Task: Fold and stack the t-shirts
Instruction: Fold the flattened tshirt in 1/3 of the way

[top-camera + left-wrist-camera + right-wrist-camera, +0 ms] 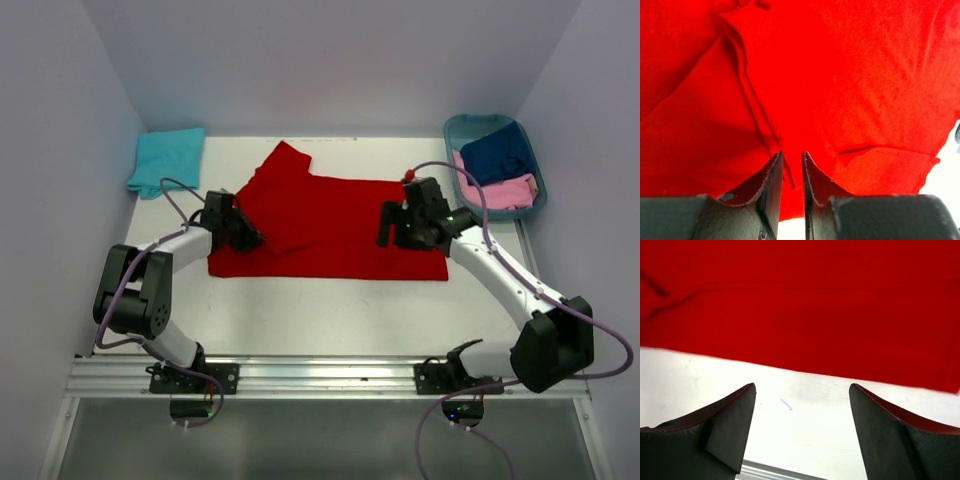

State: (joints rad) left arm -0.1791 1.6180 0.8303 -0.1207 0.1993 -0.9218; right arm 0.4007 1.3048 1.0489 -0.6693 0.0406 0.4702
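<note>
White table (330, 310) w/ pale lilac walls (340, 60) on 3 sides.

**Readable text, labels, brands, numbers, signs:** none in any of the three views.

**Entry 1:** small bluish mark (786, 404) on the table (805, 440). It sits between the fingers of the right gripper (802, 385), nearer the left one. It is too faint and small to read as a letter or figure.

**Entry 2:** red t-shirt (330, 225), just ahead of the same fingertips. Plain cloth, with no print or tag legible.
</note>
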